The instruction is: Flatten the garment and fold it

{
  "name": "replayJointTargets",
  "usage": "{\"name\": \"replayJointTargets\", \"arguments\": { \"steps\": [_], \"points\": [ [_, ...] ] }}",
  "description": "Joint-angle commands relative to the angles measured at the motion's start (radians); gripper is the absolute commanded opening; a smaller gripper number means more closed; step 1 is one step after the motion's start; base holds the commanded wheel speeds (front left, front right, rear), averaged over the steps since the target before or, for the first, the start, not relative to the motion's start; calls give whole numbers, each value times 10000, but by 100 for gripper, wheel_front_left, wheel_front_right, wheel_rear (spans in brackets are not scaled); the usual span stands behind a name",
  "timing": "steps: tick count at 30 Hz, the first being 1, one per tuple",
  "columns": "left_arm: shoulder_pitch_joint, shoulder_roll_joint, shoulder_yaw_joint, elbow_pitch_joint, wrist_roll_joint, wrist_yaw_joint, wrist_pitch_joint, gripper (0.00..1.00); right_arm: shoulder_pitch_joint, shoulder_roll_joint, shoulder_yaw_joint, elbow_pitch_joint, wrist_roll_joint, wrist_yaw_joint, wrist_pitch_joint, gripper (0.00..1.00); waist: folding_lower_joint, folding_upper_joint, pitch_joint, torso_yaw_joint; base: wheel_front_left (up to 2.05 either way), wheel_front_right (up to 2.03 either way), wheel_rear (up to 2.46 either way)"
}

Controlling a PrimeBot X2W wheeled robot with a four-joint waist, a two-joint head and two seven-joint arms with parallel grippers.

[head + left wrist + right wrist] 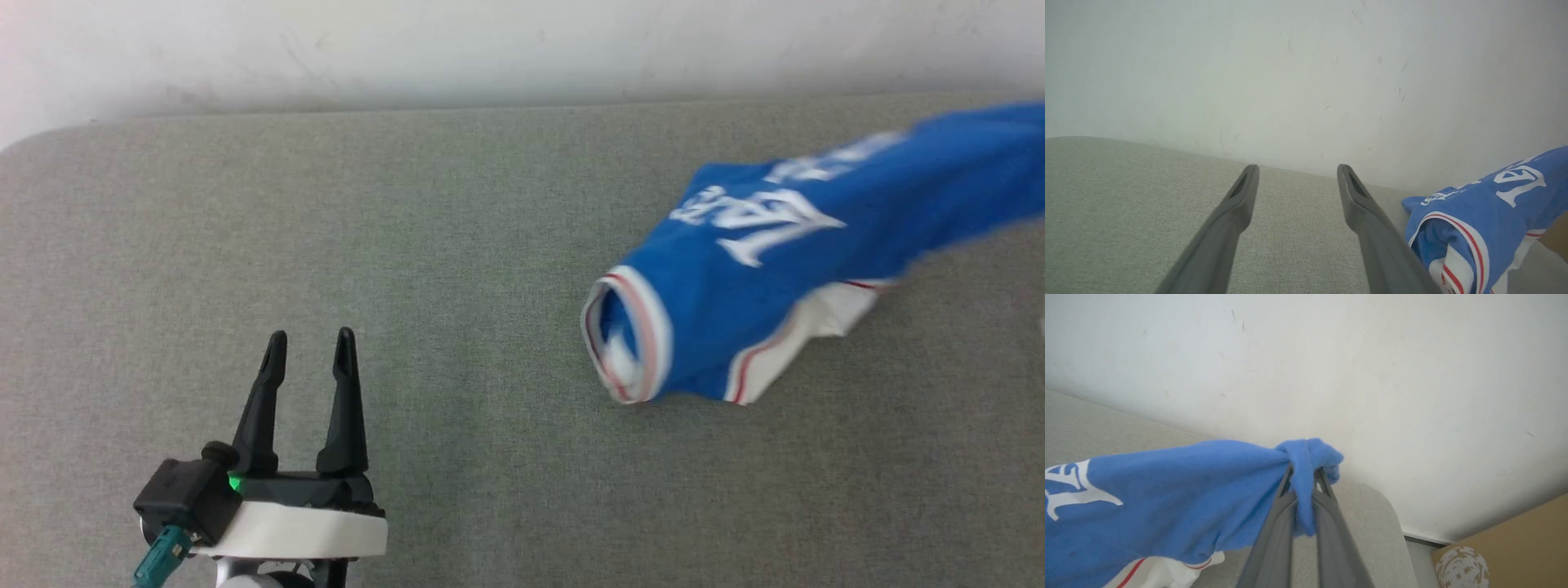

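We see the right gripper (1305, 473), fingers (1271, 543) pinched on a bunched blue fold of the jersey T-shirt (1167, 490). Cloth trails left, with white print and a red-striped white sleeve (1155, 573) below. Grey bench (1372, 522) underneath, white wall (1331, 355) behind, cardboard box (1515, 539) lower right.

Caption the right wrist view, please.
Right end effector shut on a bunched blue edge of the garment, which drapes leftward over the grey surface.

Grey cloth-covered bench (326, 204), rounded corners, far edge against a white wall (490, 41).
One item on it: blue garment (775, 269), bunched at the right, trimmed opening low on the covering, far end raised clear.
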Motion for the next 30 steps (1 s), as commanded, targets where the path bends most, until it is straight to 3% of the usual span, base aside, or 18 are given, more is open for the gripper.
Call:
{"name": "replayJointTargets", "arguments": {
  "steps": [1,5,8,9,10,11,17,22,30],
  "points": [
    [15,-25,19,-25,33,64,-47,100,404,-3,-210,27,-130,-21,97,0,-1,-1,30,3,0,0,0],
    [20,-25,-16,42,18,93,-47,100,2117,421,-1497,635,-377,-21,353,0,-1,-1,92,103,0,0,0],
    [18,-25,-101,144,12,78,-47,100,3188,858,-1875,1315,-548,-21,234,0,-1,-1,70,188,0,0,0],
    [23,-25,-112,172,16,75,-47,100,3379,1062,-1955,1501,-505,-21,185,22,-1,-1,52,198,0,0,0],
    [33,-25,-114,194,22,73,-47,100,3490,1236,-2036,1655,-492,-21,145,91,-1,-1,28,200,0,0,0],
    [46,-25,-115,229,44,68,-47,100,3558,1285,-2012,1750,-532,-21,137,100,-1,-1,-4,207,0,0,0],
    [159,-25,-64,392,224,6,-47,100,2594,1179,-1345,608,-418,-21,-522,100,-1,-1,-346,207,0,0,0],
    [160,-26,-143,369,198,2,-47,100,1579,1060,642,-305,230,-21,-171,100,-1,-1,-423,362,0,0,0],
    [-42,-26,-326,465,103,-75,-47,100,465,757,3949,1015,1229,-21,899,100,-1,-1,-161,1064,0,0,0]
  ]
}}
